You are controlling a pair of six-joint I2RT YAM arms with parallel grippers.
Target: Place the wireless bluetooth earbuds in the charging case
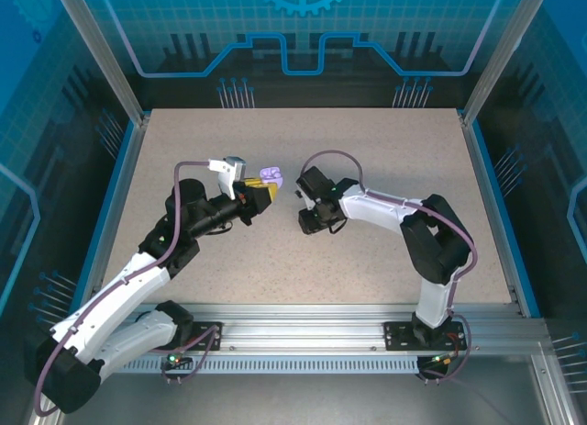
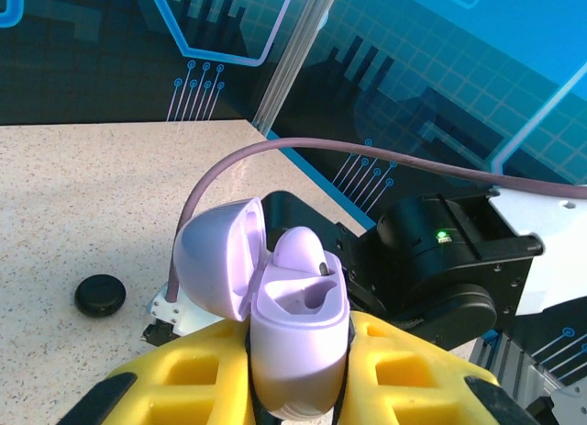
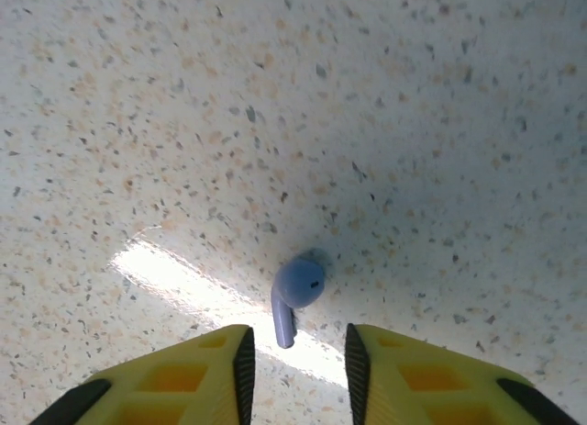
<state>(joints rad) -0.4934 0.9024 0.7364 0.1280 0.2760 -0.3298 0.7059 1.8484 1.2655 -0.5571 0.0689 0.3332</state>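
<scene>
The left pincer [image 2: 298, 388] is closed on the lavender charging case [image 2: 300, 338], which is clamped between the yellow fingers [image 2: 183, 384] with its lid [image 2: 215, 260] swung open to the left. One lavender earbud [image 2: 299, 249] is seated in the far well of the case; the near well is seen bare. In the top view the left arm [image 1: 138, 274] is stretched from its near-left base towards the middle of the worktop [image 1: 385, 150], the wrist turned so that the case is held up off the surface.

The right pincer [image 3: 298, 347] is parted and nothing is gripped. A second, loose earbud [image 3: 295, 292] (its lavender tinted bluish in shadow) lies on the worktop just ahead of the fingertips, its stem pointing into the gap, no contact being visible. The right arm [image 1: 404, 214] is folded at the elbow and reached leftwards, the wrist tipped down at the surface, close to the left pincer.

A black round case [image 2: 100, 295] is seen lying shut on the worktop, apart.
</scene>
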